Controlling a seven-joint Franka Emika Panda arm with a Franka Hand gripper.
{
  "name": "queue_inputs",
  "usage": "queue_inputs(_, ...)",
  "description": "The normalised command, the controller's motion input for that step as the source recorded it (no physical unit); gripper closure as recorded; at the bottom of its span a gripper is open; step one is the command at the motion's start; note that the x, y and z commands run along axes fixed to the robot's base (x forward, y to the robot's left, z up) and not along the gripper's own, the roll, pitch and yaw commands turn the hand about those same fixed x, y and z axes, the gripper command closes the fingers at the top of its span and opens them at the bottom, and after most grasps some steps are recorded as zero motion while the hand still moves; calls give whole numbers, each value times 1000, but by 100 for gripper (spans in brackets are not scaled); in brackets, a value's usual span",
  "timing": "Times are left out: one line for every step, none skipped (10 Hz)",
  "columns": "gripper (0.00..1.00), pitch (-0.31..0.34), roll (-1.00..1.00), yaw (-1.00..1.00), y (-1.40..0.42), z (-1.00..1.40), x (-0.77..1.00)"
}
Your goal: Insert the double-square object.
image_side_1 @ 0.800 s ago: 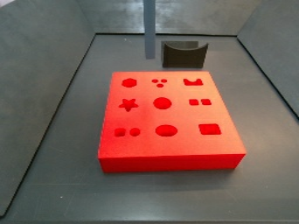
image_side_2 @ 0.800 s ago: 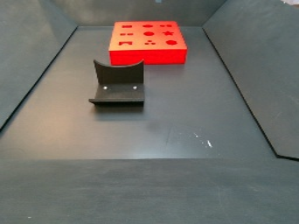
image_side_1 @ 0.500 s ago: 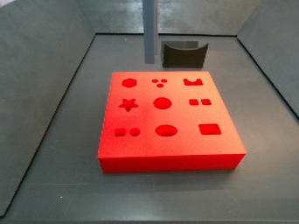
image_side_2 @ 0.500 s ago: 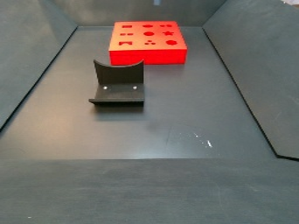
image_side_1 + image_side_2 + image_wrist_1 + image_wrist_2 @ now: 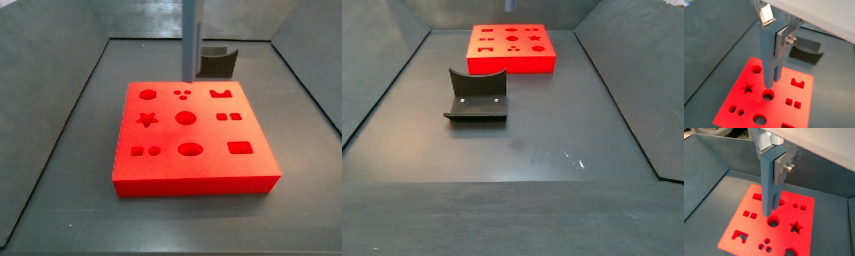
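Note:
The double-square object (image 5: pixel 771 52) is a long blue-grey bar with two prongs at its lower end. My gripper (image 5: pixel 776 30) is shut on its upper end and holds it upright above the flat red block (image 5: pixel 744 102). Both wrist views show this; the gripper (image 5: pixel 774 155), bar (image 5: pixel 769 188) and block (image 5: pixel 751 228) show there too. In a side view the bar (image 5: pixel 191 45) hangs from the top edge over the far edge of the red block (image 5: pixel 187 170); the gripper itself is out of frame. The two-square hole (image 5: pixel 230 117) lies near the block's right edge.
The dark fixture (image 5: pixel 221 62) with a curved notch stands on the grey floor behind the red block, and shows nearer the camera in a side view (image 5: pixel 476 95). The red block (image 5: pixel 512 62) sits at the far end there. Grey walls ring the floor.
In the side view the bar has moved to the right and its lower end has come down, closer to the red block's far edge. Block and fixture have not moved.

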Motion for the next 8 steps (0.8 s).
queue_inputs(100,0,0,-446,-66,-171,746)
queue_inputs(100,0,0,-483,-57,-166,706)
queue_inputs(100,0,-3,-557,-40,-151,634)
queue_inputs(100,0,-4,-583,-31,-149,609)
queue_inputs(100,0,-7,-643,-23,-140,534)
queue_inputs(100,0,-11,-706,-9,-131,469)
queue_inputs(100,0,-13,-863,0,-131,291)
queue_inputs(100,0,-10,-1000,0,-149,0)
